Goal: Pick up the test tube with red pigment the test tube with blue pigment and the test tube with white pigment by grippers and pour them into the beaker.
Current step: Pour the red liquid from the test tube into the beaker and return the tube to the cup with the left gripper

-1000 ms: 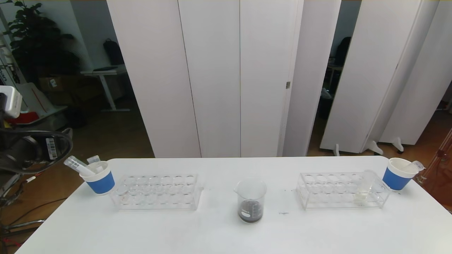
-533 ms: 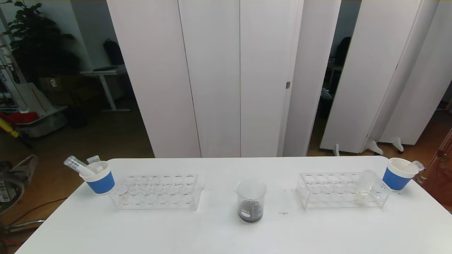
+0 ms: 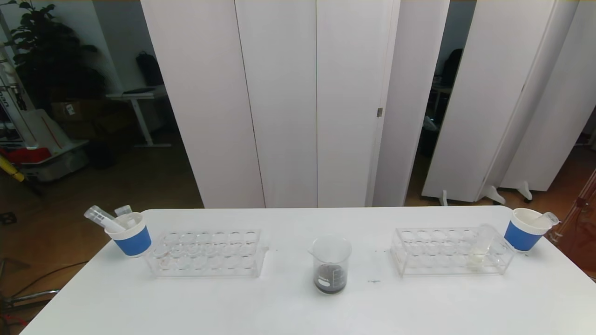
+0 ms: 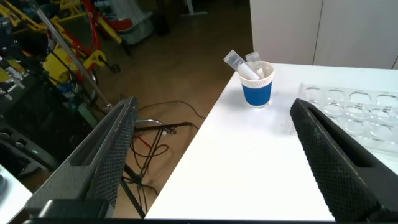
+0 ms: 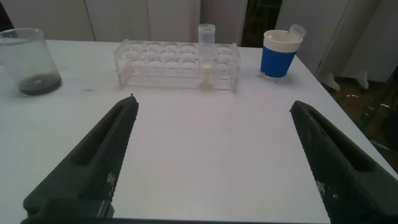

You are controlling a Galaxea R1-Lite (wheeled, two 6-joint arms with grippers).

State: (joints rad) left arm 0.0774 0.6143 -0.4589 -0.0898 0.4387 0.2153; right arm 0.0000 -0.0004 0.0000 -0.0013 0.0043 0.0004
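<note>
- Left gripper (image 4: 211,155): fingers spread wide, holding nothing, off the table's left edge; outside the head view.
- Right gripper (image 5: 211,155): fingers spread wide, holding nothing, low over the table (image 3: 288,311), facing the right rack (image 3: 450,251).
- Progress, judged: beaker (image 3: 331,264) holds a dark pool, so red and blue appear poured.
- Remaining: test tube with white pigment (image 3: 479,247) stands in the right rack, just beside the right cup (image 3: 526,229).
- Surroundings: left rack (image 3: 207,252) holds no tubes; left cup (image 3: 130,234) holds two tubes. Nothing blocks the approach.
</note>
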